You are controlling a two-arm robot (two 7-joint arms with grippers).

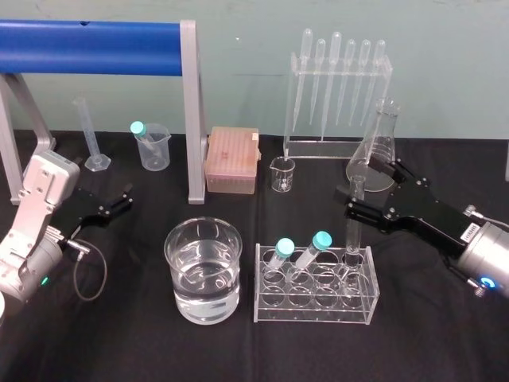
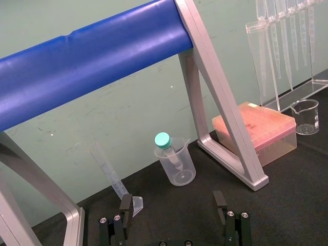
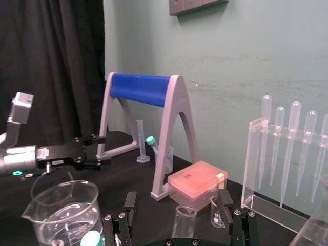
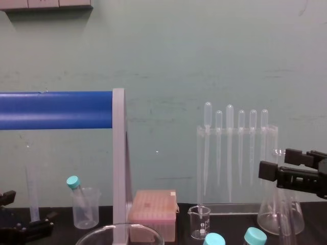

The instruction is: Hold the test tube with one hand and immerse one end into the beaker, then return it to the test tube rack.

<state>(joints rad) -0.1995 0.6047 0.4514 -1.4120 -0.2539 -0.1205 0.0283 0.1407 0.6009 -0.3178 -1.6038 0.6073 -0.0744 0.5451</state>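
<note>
Here the right hand [image 1: 362,191] straddles the test tube [image 1: 353,232].

The beaker [image 1: 203,270] stands near the table's [image 1: 445,334] front edge, just left of the test tube rack [image 1: 316,285]. The test tube [image 1: 355,219] stands upright in the rack's rear right hole. Toward the table's rear edge, left to right: tip box [image 1: 231,160], pipette stand [image 1: 337,95], conical flask [image 1: 375,151].

The head view looks down at a slant across the black table [image 1: 119,350] from a moderate distance. The chest view sits low, facing the green wall [image 4: 163,51] level. The left wrist view looks over the left gripper [image 2: 172,201], near the blue bar [image 2: 92,66]; the right wrist view, over the right gripper [image 3: 178,199], stands farther off. All four share that bar and the pink box [image 1: 231,161].
</note>
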